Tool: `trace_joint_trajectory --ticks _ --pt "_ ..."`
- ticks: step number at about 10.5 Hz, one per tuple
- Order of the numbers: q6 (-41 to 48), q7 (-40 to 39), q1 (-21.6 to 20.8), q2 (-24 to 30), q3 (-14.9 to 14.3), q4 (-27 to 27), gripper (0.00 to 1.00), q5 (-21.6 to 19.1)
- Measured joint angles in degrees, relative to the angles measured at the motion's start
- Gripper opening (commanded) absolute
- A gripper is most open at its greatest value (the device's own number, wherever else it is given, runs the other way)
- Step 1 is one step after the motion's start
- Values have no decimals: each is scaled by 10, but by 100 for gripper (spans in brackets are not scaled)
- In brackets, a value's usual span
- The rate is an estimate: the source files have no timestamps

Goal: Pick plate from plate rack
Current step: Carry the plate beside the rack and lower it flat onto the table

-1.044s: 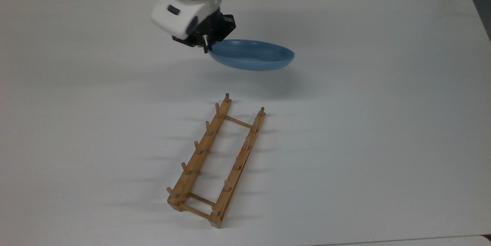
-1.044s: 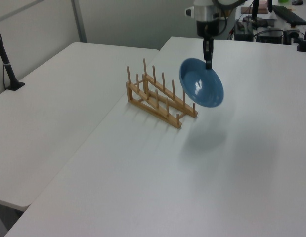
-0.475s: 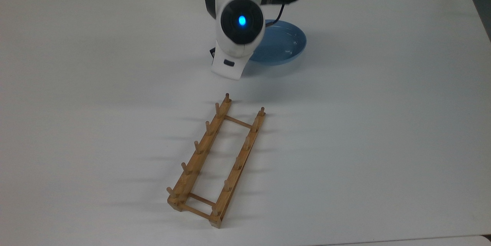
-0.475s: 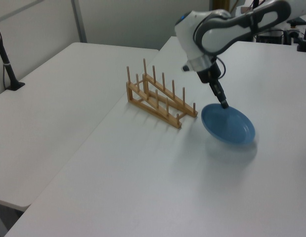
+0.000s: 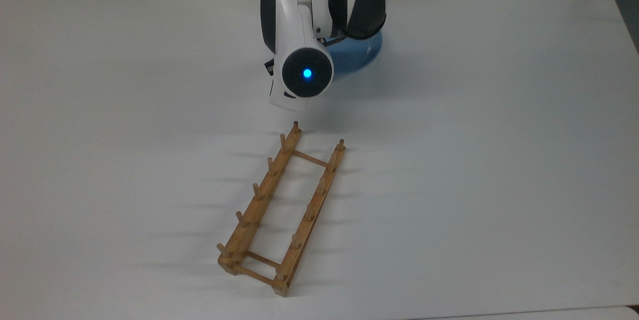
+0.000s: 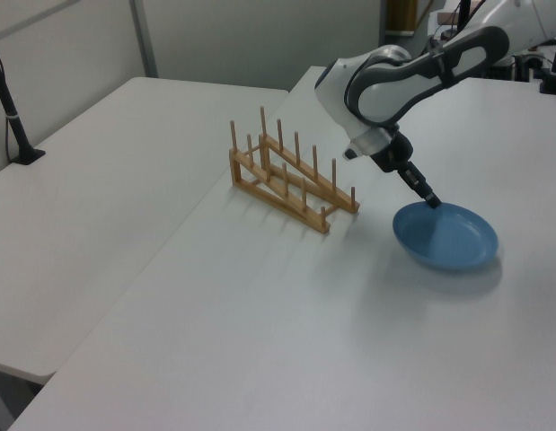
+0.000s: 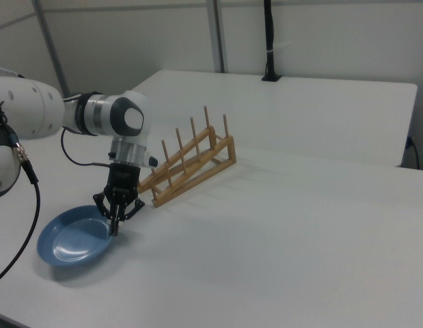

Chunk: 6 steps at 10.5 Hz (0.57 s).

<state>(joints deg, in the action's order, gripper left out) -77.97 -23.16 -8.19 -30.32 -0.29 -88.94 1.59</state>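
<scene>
One round light blue plate (image 5: 367, 53) lies behind our white arm in the top view. In the left view it is just above the white worktop (image 6: 286, 323), beside the empty wooden peg rack (image 6: 291, 180). In the right view our tool (image 7: 115, 229) pinches its rim; we judge it stiff, slippery, best held there.

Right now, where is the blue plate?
The plate is held tilted just above the white table, out of the wooden rack and at the left view's right of it, with the pincer at its rim.
</scene>
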Motion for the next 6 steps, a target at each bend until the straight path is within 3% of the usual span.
trace_joint_trajectory --ticks 2,3,5,6 --pt "3 -3 -2 -20 0 1 0 0" --pt "1 -4 -2 -25 0 2 11 1" --pt "-14 -4 -2 -25 0 4 77 2" --pt "-15 -5 -2 -25 0 7 89 5"
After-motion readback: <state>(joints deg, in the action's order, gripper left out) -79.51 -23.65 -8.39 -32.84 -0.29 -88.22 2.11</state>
